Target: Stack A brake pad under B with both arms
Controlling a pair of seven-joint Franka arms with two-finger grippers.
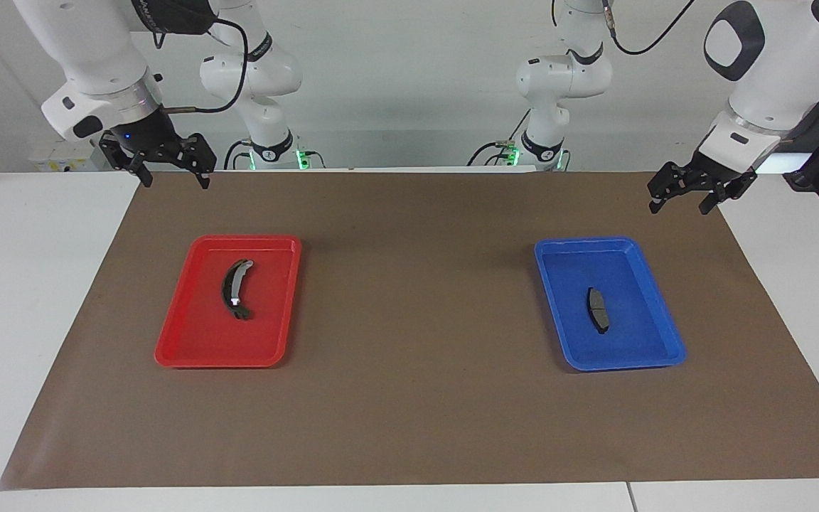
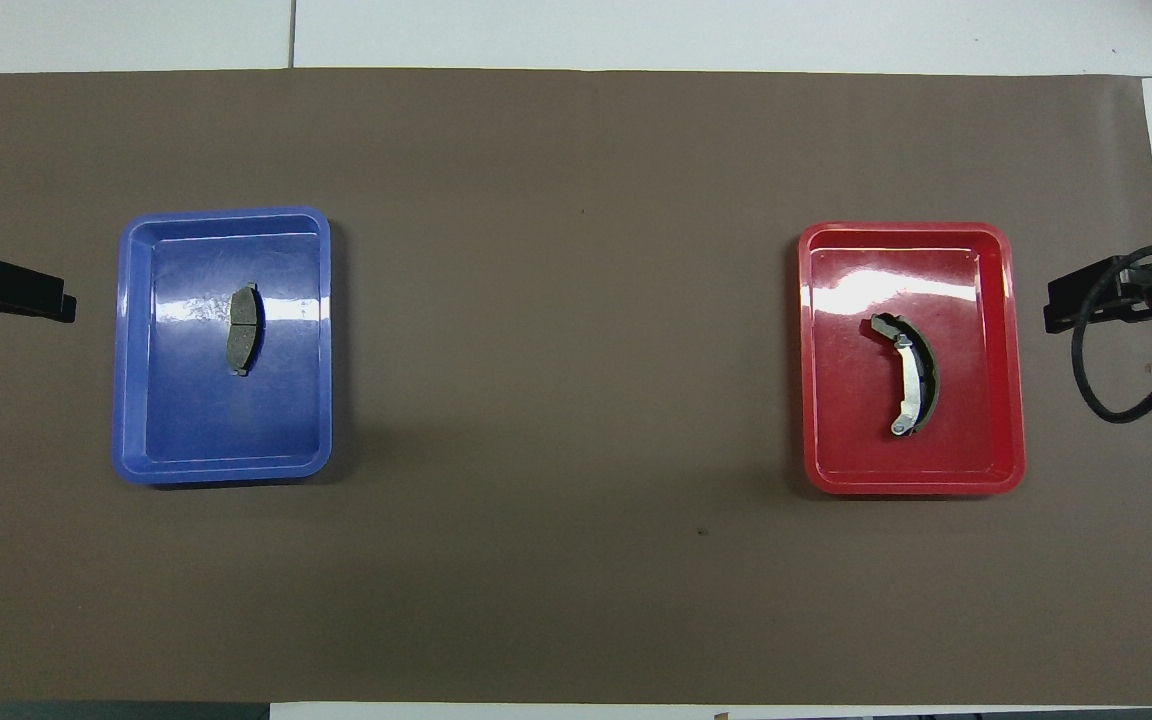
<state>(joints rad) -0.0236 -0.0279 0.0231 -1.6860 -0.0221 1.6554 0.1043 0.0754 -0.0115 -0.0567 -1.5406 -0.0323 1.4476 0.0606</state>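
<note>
Brown mat [image 1: 409, 398]: covers the middle of the white table [image 1: 33, 306] and serves as the landmark for all positions below.
Blue tray [image 1: 662, 320]: sits flat on the mat toward the left arm's end, wholly within the mat's edges.
A brake pad [image 1: 598, 309]: short dark-grey oblong lying flat on the blue tray's floor near its middle, clear of the tray walls; touched by nothing.
Red tray [image 1: 182, 334]: sits flat on the mat toward the right arm's end, well apart from the blue tray, with bare mat between them.
B [image 1: 235, 288]: dark crescent shoe with a silver-grey strip along its curve, lying on the red tray's floor near its middle, clear of the walls; touched by nothing.
Stacking: the two parts are in separate trays, not yet brought together.
Left gripper [image 1: 687, 203]: raised over the middle of the mat's short edge at the left arm's end; fingers spread apart, nothing between them.
Right gripper [image 1: 175, 178]: raised over the mat's edge at the right arm's end; fingers set wide apart, nothing held.
Cable [image 2: 1126, 360]: black loop hanging from the right arm above the mat's end.
</note>
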